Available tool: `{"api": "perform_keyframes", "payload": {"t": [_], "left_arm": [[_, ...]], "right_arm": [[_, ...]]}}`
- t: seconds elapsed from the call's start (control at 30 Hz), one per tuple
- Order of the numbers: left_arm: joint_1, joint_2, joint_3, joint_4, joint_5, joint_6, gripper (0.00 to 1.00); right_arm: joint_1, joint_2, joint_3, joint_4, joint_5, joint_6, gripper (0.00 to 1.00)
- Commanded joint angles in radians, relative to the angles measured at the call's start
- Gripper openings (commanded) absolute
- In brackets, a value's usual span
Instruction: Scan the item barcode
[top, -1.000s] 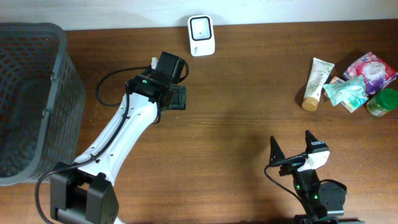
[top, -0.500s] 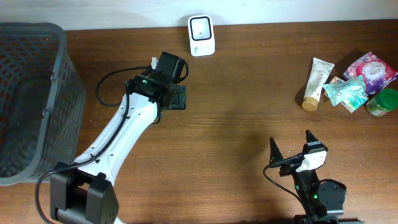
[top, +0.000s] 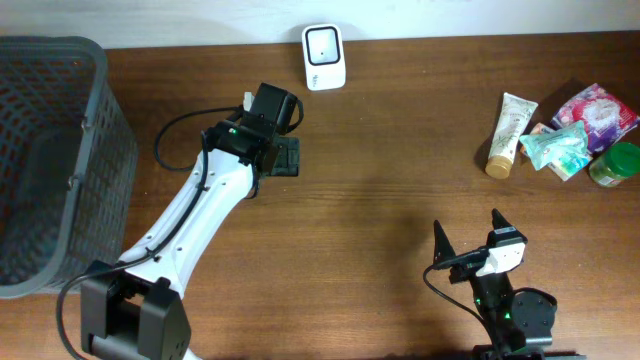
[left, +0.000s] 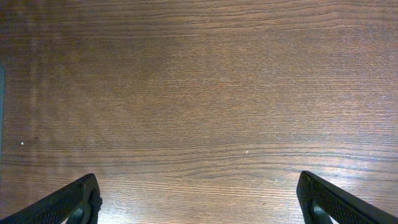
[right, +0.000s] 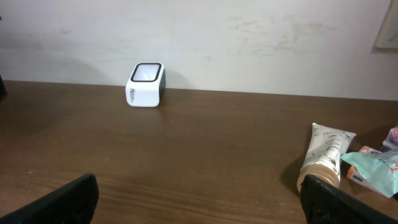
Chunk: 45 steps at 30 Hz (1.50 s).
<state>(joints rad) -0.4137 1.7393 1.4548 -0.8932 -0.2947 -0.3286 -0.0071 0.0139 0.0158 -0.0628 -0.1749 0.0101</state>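
Note:
The white barcode scanner (top: 324, 57) stands at the table's far edge, and the right wrist view shows the scanner (right: 145, 84) against the wall. The items lie in a cluster at the far right: a cream tube (top: 510, 132), a teal packet (top: 558, 148), a pink packet (top: 597, 115) and a green-lidded jar (top: 615, 165). My left gripper (top: 285, 157) hangs open over bare wood below the scanner, holding nothing (left: 199, 202). My right gripper (top: 468, 235) is open and empty near the front edge, level with the table; the tube (right: 326, 155) lies ahead of its right finger.
A large dark mesh basket (top: 50, 160) fills the left end of the table. The left arm's black cable loops beside its white link (top: 200, 205). A pale wall runs behind the table's far edge.

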Motion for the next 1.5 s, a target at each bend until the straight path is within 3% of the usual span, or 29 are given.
{"api": "perform_keyframes", "payload": {"t": [0.0, 0.27, 0.43, 0.67, 0.9, 1.13, 1.23, 1.37, 1.47], "left_arm": [[-0.004, 0.000, -0.001, -0.019, 0.004, 0.008, 0.99], [-0.004, -0.066, -0.068, 0.055, 0.115, 0.000, 0.99], [-0.004, -0.315, -0.473, 0.404, 0.126, 0.017, 0.99], [0.057, -0.714, -0.829, 0.558, 0.133, 0.039, 0.99], [0.116, -1.242, -1.083, 0.544, 0.149, 0.039, 0.99], [0.116, -1.344, -1.130, 0.507, 0.229, 0.039, 0.99], [0.150, -1.480, -1.213, 0.524, 0.304, 0.122, 0.99], [0.277, -1.655, -1.357, 0.624, 0.437, 0.122, 0.99], [0.310, -1.735, -1.397, 0.728, 0.436, 0.232, 0.99]], "right_arm": [[-0.006, -0.011, -0.010, 0.000, 0.002, -0.002, 0.99], [-0.006, -0.011, -0.010, 0.000, 0.002, -0.002, 0.99], [-0.006, -0.010, -0.010, 0.000, 0.002, -0.002, 0.99], [-0.006, -0.010, -0.010, 0.000, 0.002, -0.002, 0.99], [-0.006, -0.010, -0.010, 0.000, 0.002, -0.002, 0.99], [-0.006, -0.010, -0.010, 0.000, 0.002, -0.002, 0.99], [-0.006, -0.010, -0.010, 0.000, 0.002, -0.002, 0.99], [-0.006, -0.010, -0.010, 0.000, 0.002, -0.002, 0.99], [-0.006, -0.010, -0.010, 0.000, 0.002, -0.002, 0.99]]}}
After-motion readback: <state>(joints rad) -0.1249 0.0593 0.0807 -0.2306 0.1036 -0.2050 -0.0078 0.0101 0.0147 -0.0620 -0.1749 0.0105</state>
